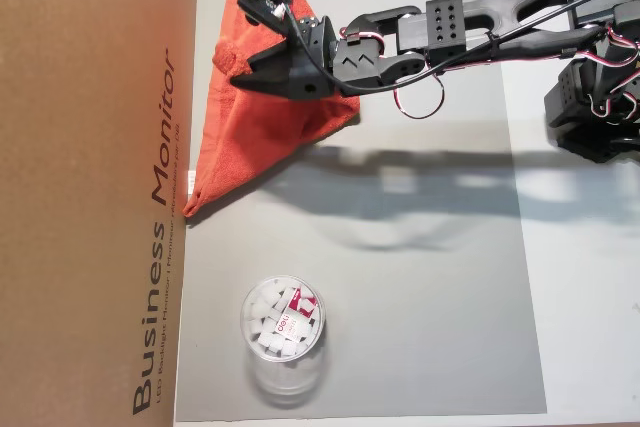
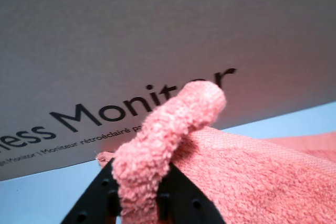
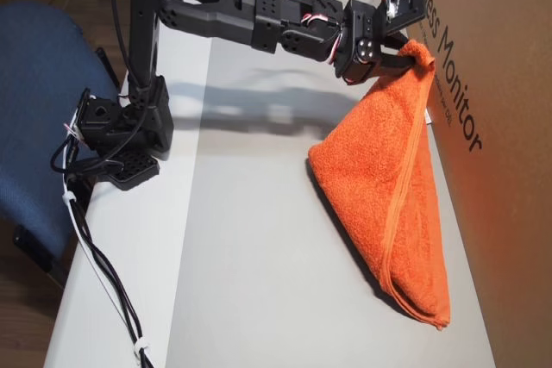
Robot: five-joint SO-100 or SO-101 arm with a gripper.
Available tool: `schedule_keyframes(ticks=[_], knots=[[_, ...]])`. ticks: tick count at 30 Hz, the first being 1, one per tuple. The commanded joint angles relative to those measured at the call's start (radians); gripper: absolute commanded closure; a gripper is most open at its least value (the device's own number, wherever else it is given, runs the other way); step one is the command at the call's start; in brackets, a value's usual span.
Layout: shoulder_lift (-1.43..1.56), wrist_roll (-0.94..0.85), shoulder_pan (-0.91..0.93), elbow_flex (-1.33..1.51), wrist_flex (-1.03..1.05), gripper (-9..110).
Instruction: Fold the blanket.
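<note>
Overhead, outstretched pincer (image 3: 405, 51) clamping blanket (image 3: 388, 187).

- Blanket (image 3: 392, 196): you see looped terry cloth, rough and matt.
- Gripper (image 2: 137, 203): you see matt black plastic.
- Box (image 1: 90, 187): matt brown cardboard.
- Cup (image 1: 283, 332): clear glossy plastic.

The blanket (image 1: 262, 137) hangs from the gripper, doubled into a rough triangle over the grey mat (image 1: 430, 287), its long side just beside the cardboard box (image 1: 90, 187) and its lowest corner touching that box. The black gripper (image 1: 240, 75) sits over the blanket's upper part — closed on a fold of the cloth. A clear cup (image 1: 283, 332) stands on the mat below the blanket, apart from it, near the box.
</note>
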Motion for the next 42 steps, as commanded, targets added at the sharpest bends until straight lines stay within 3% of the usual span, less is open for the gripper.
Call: schedule_keyframes(ticks=[1,24,42], knots=[[-0.035,-0.044,-0.031,-0.107,-0.021,102],[-0.594,-0.256,-0.173,-0.604,-0.021,102],[-0.71,-0.262,-0.172,-0.632,-0.023,102]])
